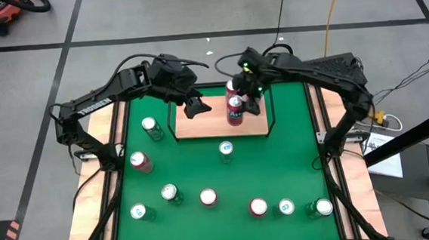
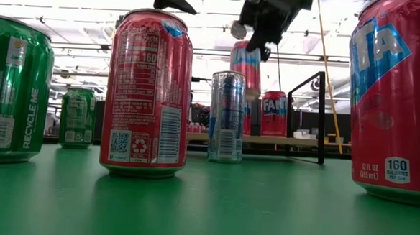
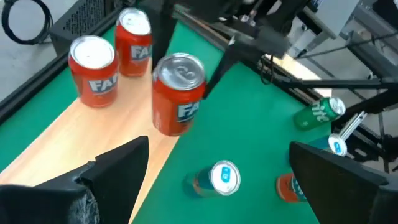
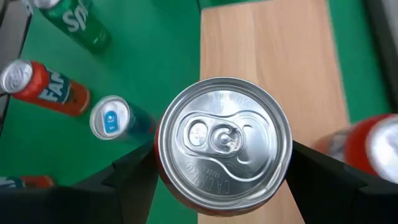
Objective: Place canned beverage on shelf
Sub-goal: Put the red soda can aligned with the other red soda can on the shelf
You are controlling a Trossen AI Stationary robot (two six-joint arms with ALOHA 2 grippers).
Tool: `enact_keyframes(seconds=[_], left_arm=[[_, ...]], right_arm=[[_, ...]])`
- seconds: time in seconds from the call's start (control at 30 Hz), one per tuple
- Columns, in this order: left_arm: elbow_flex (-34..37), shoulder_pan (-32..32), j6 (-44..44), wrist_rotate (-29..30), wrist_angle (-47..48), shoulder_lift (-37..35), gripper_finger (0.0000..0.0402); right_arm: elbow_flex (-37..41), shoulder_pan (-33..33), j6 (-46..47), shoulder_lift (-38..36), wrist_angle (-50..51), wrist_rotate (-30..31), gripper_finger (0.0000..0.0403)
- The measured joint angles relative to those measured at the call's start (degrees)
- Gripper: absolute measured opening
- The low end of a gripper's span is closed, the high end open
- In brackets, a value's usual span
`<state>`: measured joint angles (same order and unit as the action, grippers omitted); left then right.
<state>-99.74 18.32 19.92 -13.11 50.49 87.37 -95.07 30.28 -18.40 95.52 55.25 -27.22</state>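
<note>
standing along the near edge of the green worktop (image 1: 293,160) are five upright cans: a green one (image 1: 138,212) toward the near left corner, a red can (image 1: 209,198) at the middle, another red one (image 1: 258,207), a blue-topped can (image 1: 286,206) and a green can (image 1: 320,208) toward the near right corner. a little farther in, a green can (image 1: 170,193) and a red can (image 1: 140,162) stand on the left side, and a slim blue can (image 1: 226,151) stands alone just in front of the shelf's near edge. a green can (image 1: 151,129) stands by the left edge, level with the shelf.

the shelf (image 1: 200,127), a light-wood board with a thin black rail, lies at the middle of the far edge. the right gripper (image 1: 244,95) hangs over the right half of the shelf, its jaws clamped on a red canned beverage (image 1: 235,111) held upright; the low view shows that can raised clear of the board. two more red cans (image 3: 112,59) stand on the board just beyond it, near the far rail. the left gripper (image 1: 195,104) hovers over the left half of the shelf with its jaws spread wide and nothing between them, close beside the held can but apart from it.
</note>
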Motion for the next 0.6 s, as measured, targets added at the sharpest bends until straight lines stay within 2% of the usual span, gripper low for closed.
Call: enact_keyframes(seconds=[0.17,0.4,0.6], left_arm=[[0.00,-0.49,-1.02,-0.28,0.36,0.02,0.0383],[0.00,-0.49,-1.26,-0.25,1.52,0.02,0.0383],[0.00,-0.45,-1.47,-0.21,1.50,0.02,0.0383]], right_arm=[[0.00,0.47,-1.78,4.20,-0.99,0.27,0.0290],[0.00,0.37,-3.35,6.35,-0.59,0.83,0.0290],[0.02,-0.21,-6.49,6.37,-0.22,6.72,0.0290]])
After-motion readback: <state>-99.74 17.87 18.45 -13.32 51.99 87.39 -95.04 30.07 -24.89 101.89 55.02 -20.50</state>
